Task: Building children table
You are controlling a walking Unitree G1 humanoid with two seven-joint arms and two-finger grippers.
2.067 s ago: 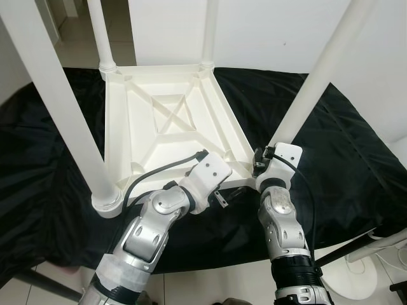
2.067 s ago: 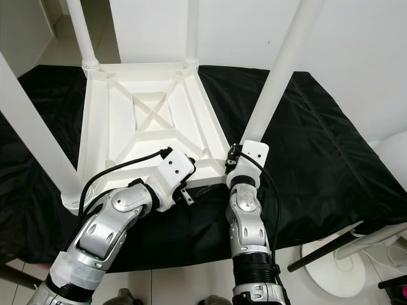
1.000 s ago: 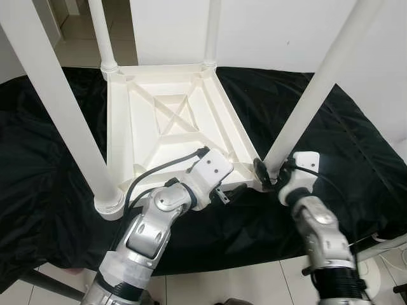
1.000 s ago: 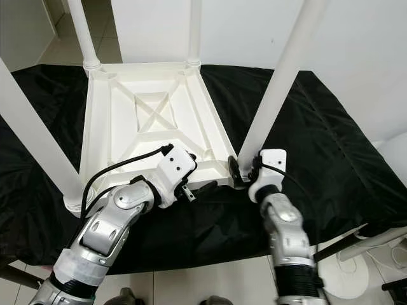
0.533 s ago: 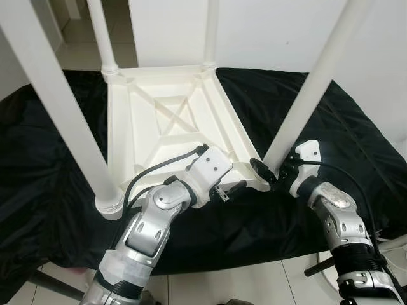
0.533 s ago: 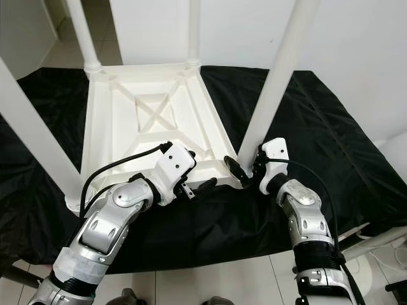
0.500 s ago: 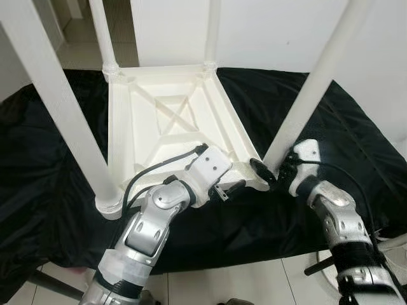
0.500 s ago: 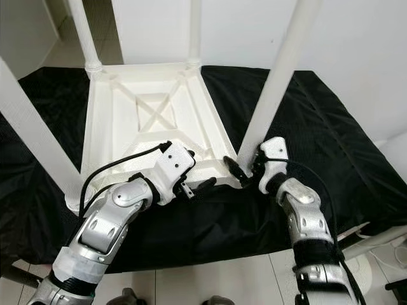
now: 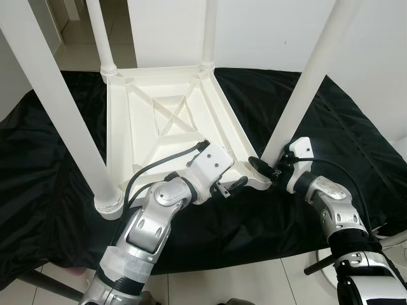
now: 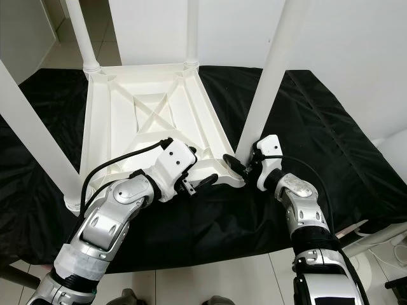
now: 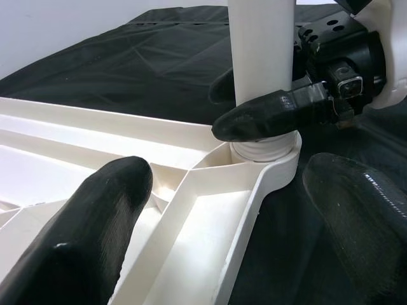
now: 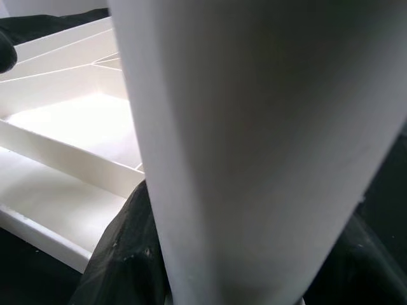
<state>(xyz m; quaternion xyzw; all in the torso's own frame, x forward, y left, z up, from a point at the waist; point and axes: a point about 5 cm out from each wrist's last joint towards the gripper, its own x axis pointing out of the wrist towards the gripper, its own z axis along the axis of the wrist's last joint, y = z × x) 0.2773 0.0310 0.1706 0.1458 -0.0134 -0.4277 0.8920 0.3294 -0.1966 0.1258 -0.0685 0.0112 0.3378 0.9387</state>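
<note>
Gripping the near-right table leg [image 9: 299, 101] at its base, the right gripper [image 9: 267, 168] had swung in sideways; left gripper [image 9: 232, 186] stayed open, empty, beside the tabletop [image 9: 159, 121] corner.

We see a crumpled black cloth [image 9: 331, 121] spread wide over a table, a white wall [image 9: 267, 32] behind it, and a round white base [image 10: 394, 251] at the near right.
</note>
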